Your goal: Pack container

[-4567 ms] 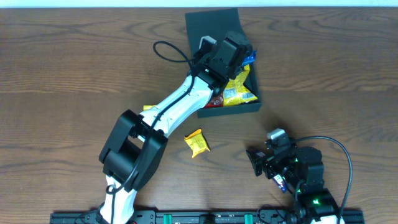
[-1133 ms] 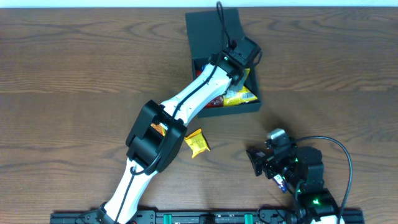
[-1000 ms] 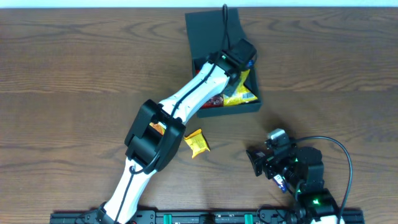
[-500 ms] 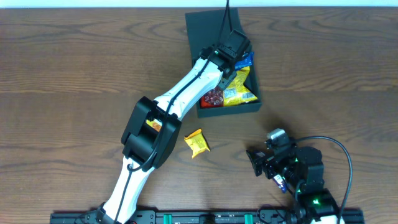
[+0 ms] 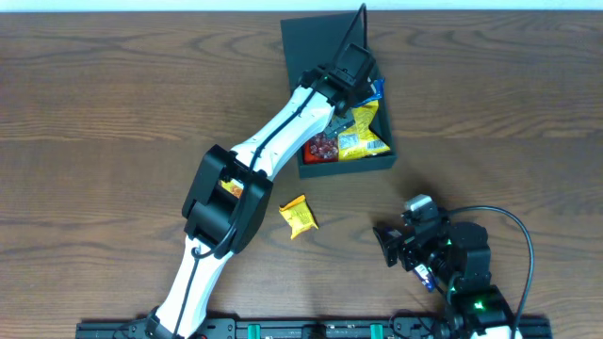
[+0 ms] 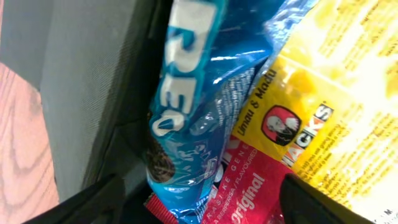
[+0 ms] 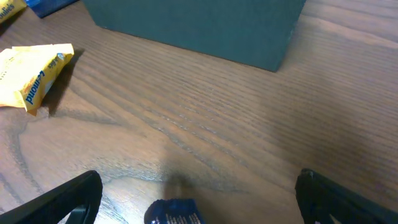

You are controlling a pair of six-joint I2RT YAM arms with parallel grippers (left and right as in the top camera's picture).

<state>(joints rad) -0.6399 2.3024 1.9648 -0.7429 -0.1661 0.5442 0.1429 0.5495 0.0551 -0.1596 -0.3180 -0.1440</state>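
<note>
Jaws of left end effector point(image 5: 363, 83) now spread, blue packet point(image 6: 186, 112) released into container point(image 5: 320, 38).

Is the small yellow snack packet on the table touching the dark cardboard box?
Apart. Overhead view shows bare wooden table between the small yellow snack packet and the dark cardboard box.

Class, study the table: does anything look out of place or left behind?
Yes. Two yellow packets lie loose on the table, outside the box, while other snacks already sit inside it.
</note>
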